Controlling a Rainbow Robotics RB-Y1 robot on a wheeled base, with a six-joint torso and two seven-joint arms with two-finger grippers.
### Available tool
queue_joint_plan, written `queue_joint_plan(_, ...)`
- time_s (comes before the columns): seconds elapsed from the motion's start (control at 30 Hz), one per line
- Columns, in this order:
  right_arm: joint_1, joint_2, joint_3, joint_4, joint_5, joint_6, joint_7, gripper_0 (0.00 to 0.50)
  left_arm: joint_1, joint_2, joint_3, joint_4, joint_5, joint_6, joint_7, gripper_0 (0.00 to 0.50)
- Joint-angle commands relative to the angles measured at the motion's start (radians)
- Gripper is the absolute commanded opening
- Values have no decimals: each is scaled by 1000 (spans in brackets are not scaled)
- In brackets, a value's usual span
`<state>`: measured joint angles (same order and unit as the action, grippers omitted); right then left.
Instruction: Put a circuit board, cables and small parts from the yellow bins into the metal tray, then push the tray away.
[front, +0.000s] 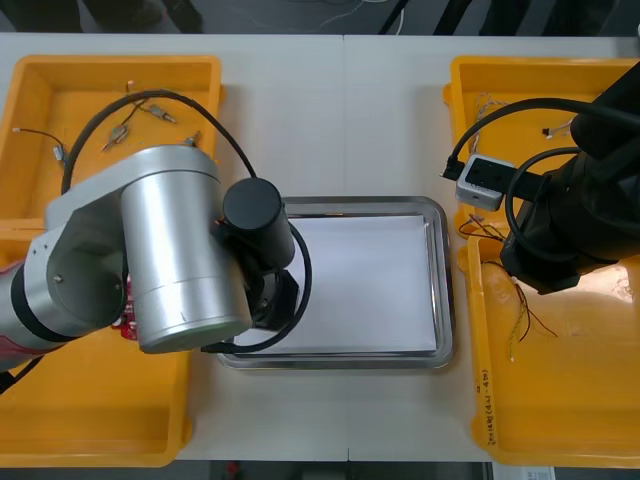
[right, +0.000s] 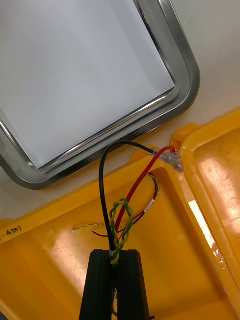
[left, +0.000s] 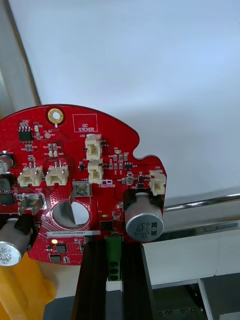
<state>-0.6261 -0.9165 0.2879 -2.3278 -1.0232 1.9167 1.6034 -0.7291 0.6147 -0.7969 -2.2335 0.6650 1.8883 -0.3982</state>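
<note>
The red circuit board (left: 80, 165) hangs from the left gripper (left: 114, 247), whose two black fingers are clamped on the green connector (left: 114, 255) at the board's edge. The board sits over the white inside of the tray (front: 441, 290), close to the tray's corner next to the left-hand bins. It doesn't touch the white surface. From above, the big silver left arm (front: 180, 250) covers that near left corner of the tray. On the other side, the right gripper (right: 116, 260) is over the near right bin (front: 560, 400). Its fingers are pinched tight on a bundle of cables (right: 122, 220), made up of a black lead, a red lead and a twisted yellow and green strand. The leads arch up from the fingers and run to a small clear plug (right: 172, 160) at the bin's rim, on the side facing the tray. A few thin loose wires (right: 92, 229) lie on the bin floor beside the bundle. The far left bin (front: 40, 90) holds black cables with metal ends (front: 130, 120), well apart from both grippers.
</note>
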Motion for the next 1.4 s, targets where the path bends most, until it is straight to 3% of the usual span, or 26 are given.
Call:
queue_joint_plan(0.03, -18, -33, 5, -4, 11, 3, 16, 0, -43, -46, -65, 49, -45, -60, -4, 0)
queue_joint_plan(0.27, -18, -33, 5, -4, 14, 3, 16, 0, -43, -49, -151, 132, -99, -189, 67, 0)
queue_joint_plan(1.23, -18, -31, 5, -4, 9, 3, 16, 0, -41, -55, -237, 210, -110, -278, 139, 0)
queue_joint_plan(1.27, -18, -31, 5, -5, 9, 3, 16, 0, -41, -55, -237, 209, -111, -279, 140, 23)
queue_joint_plan(1.3, -18, -33, 5, -4, 9, 3, 16, 0, -41, -55, -237, 209, -111, -279, 144, 162)
queue_joint_plan(1.33, -18, -31, 5, -4, 9, 3, 16, 0, -41, -55, -237, 209, -111, -279, 144, 234)
queue_joint_plan(1.4, -18, -31, 5, -4, 11, 3, 18, 0, -41, -55, -237, 204, -114, -279, 148, 453)
